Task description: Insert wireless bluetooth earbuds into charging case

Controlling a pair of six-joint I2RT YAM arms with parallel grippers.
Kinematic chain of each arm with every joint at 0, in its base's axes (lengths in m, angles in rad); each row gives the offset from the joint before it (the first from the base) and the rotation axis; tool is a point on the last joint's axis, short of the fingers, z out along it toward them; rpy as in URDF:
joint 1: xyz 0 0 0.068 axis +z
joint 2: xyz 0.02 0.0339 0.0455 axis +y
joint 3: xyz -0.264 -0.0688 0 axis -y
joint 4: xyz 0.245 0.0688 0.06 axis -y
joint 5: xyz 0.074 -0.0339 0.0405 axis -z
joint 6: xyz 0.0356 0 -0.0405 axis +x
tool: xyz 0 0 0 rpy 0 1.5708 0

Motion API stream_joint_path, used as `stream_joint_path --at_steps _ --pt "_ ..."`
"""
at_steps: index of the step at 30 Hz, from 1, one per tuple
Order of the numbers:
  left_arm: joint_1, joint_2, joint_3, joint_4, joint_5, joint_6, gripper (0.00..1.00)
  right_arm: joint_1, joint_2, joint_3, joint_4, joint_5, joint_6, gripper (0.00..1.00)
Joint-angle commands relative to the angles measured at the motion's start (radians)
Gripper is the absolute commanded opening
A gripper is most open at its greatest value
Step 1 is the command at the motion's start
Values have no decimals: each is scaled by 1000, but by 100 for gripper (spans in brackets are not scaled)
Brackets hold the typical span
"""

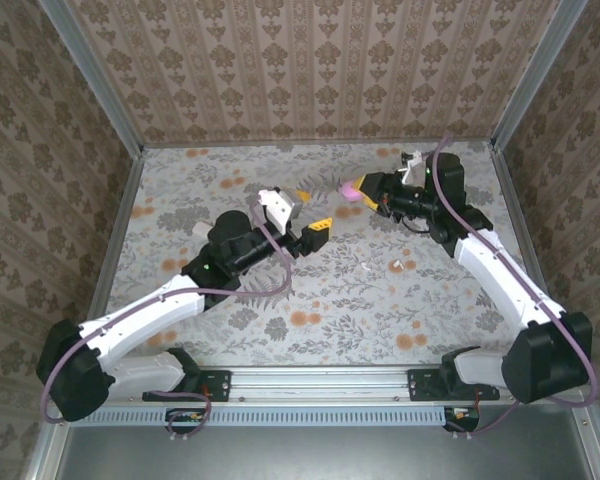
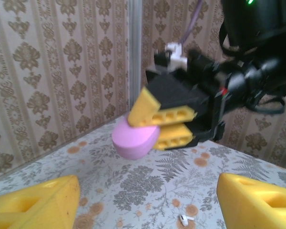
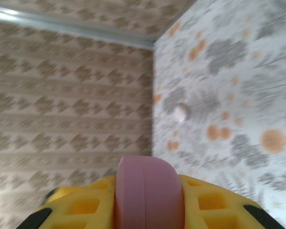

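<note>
Right end effector (image 1: 360, 190): clamped on the pink case (image 2: 133, 139), raised above the table (image 1: 180, 200).
Left end effector (image 1: 311, 213): fingers spread wide, holding nothing.
Earbud (image 2: 186, 220): white, on the table, ahead of left end effector.

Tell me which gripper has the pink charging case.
The right gripper: its yellow fingers clamp the pink charging case. The left gripper is open and holds nothing.

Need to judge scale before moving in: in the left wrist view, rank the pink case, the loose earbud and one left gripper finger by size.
1. left gripper finger: looks largest, but it is nearest the camera, so this is unsure.
2. pink case.
3. earbud: smallest by far.
</note>
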Motion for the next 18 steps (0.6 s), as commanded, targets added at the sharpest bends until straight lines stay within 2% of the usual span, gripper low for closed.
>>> stream_joint_path --at_steps 1,11,18 --pt "-6 -43 -12 -19 -65 15 77 -32 104 -30 -82 117 -124 22" --pt "-6 -101 -34 -48 -108 27 77 -60 442 55 -57 157 -217 24" --pt "-3 -148 -59 -71 -143 36 77 -63 588 124 -51 175 -213 24"
